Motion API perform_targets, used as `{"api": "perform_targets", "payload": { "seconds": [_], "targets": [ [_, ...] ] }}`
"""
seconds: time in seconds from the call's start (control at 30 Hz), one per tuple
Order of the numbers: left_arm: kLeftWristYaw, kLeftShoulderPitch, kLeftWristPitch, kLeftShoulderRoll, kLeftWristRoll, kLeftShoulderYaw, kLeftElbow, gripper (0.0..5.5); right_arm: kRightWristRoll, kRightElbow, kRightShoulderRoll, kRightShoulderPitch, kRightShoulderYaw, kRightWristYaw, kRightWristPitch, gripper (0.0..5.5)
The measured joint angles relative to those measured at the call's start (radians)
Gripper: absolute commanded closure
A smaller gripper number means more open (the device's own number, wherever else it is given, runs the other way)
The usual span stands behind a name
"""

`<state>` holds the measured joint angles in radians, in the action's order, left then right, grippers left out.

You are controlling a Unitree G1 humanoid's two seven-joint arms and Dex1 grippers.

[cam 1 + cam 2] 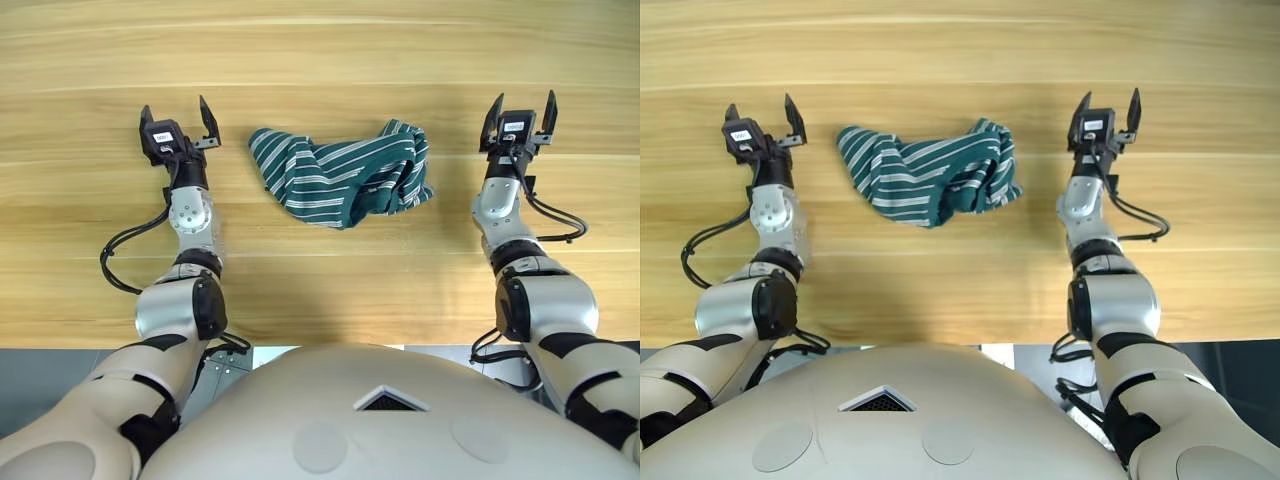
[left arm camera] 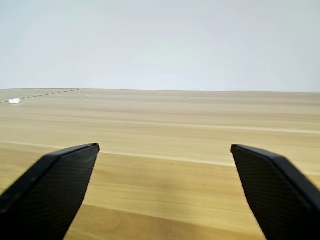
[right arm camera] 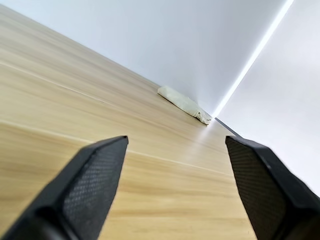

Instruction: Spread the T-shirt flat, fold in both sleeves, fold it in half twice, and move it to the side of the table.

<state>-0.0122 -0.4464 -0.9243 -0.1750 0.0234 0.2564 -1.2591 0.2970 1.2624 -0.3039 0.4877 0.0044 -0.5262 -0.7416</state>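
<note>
The green striped T-shirt is lying crumpled on the wooden table, right between the two claws. It's sitting just to the right of the left gripper, whose jaws are gaping wide and holding nothing. It's lying a little farther to the left of the right gripper, also spreading wide and gripping nothing.

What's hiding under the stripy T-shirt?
The crumpled green striped T-shirt lies on the wooden table, whose bare top shows all around it. Nothing pokes out from beneath. Its folds cover the spot below, so anything small there cannot be seen.
</note>
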Motion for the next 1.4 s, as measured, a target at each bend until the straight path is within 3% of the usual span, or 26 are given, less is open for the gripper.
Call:
{"api": "perform_targets", "payload": {
  "seconds": [0.6, 0.73, 0.83, 0.93, 1.0, 1.1, 1.23, 1.4],
  "targets": [
    [0.024, 0.015, -0.046, 0.003, 0.004, -0.013, 0.025, 1.02, 0.017, -0.005, 0.008, -0.013, 0.026, -0.016, -0.024, 1.92],
    [0.360, 0.086, -0.043, 0.008, 0.151, -0.051, 0.193, 1.02, 0.028, -0.011, 0.006, -0.020, 0.035, -0.016, -0.032, 1.92],
    [0.638, 0.285, 0.001, -0.030, 0.313, -0.209, 0.544, 1.02, 0.034, -0.020, 0.001, -0.018, 0.034, -0.015, -0.037, 1.92],
    [0.780, 0.517, 0.037, -0.142, 0.335, -0.333, 0.831, 1.02, 0.039, -0.027, 0.000, -0.019, 0.036, -0.015, -0.038, 1.92],
    [0.835, 0.671, 0.078, -0.256, 0.262, -0.370, 1.048, 1.02, 0.047, -0.049, -0.013, -0.019, 0.045, -0.015, -0.044, 1.92],
    [0.828, 0.784, 0.145, -0.378, -0.020, -0.353, 1.262, 1.02, 0.055, -0.100, -0.074, -0.017, 0.044, -0.015, -0.057, 1.92],
    [0.734, 0.790, 0.214, -0.405, -0.339, -0.350, 1.337, 1.02, 0.059, -0.131, -0.093, -0.003, 0.047, -0.014, -0.064, 1.92],
    [0.522, 0.671, 0.227, -0.358, -0.552, -0.395, 1.244, 1.02, 0.077, -0.135, -0.074, -0.001, 0.064, -0.015, -0.065, 1.92]
  ]
}}
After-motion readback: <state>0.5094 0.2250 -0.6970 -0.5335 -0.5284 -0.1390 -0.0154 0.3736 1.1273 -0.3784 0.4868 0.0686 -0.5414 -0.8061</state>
